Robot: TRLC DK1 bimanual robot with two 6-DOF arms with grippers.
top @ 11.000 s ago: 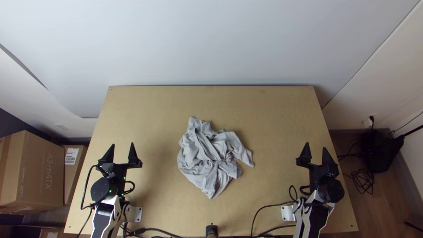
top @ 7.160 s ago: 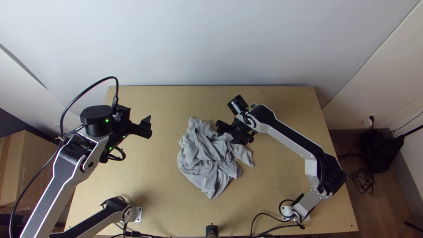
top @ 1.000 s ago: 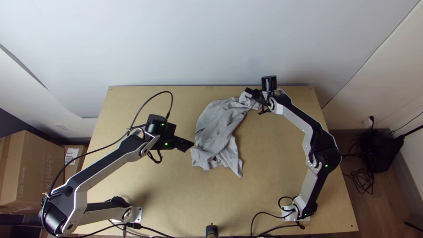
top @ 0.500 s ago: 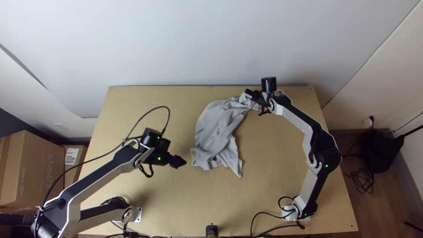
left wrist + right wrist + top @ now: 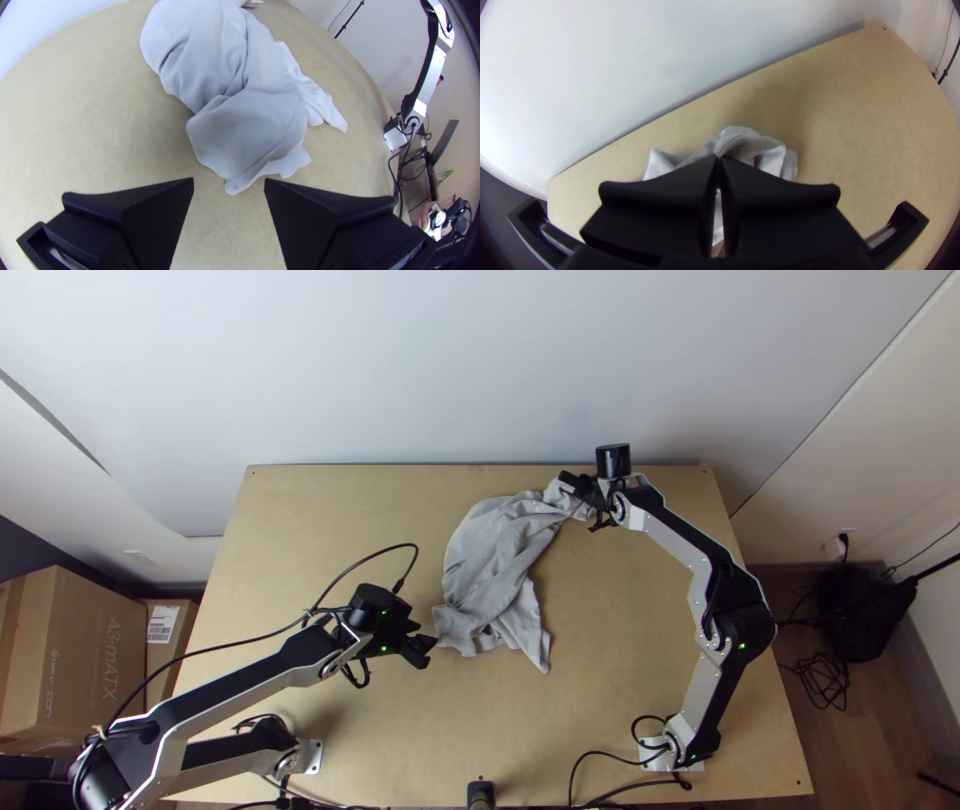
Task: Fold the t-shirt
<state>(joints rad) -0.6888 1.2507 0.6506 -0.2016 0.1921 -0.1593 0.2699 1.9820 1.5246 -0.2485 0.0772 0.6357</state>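
Note:
The grey t-shirt (image 5: 495, 565) lies bunched and twisted lengthwise, from mid-table up toward the far edge. At its far upper end my right gripper (image 5: 572, 492) holds a part of it. In the right wrist view the right gripper (image 5: 718, 159) has its fingertips together on a fold of the shirt (image 5: 742, 142). My left gripper (image 5: 428, 651) is just left of the shirt's near end, apart from it. The left wrist view shows the left gripper (image 5: 229, 186) open, with a corner of the shirt (image 5: 250, 130) just beyond the gap between its fingertips.
Bare wooden table (image 5: 640, 670) surrounds the shirt. A pale wall (image 5: 480, 370) rises behind the far edge. Cables (image 5: 600, 760) run along the near edge by the right base. Cardboard boxes (image 5: 75, 660) stand on the floor at the left.
The shirt has been drawn up and stretched toward the far edge, its upper end now in the right gripper. The left arm has come in from the left and lately shifted slightly nearer the table's front.

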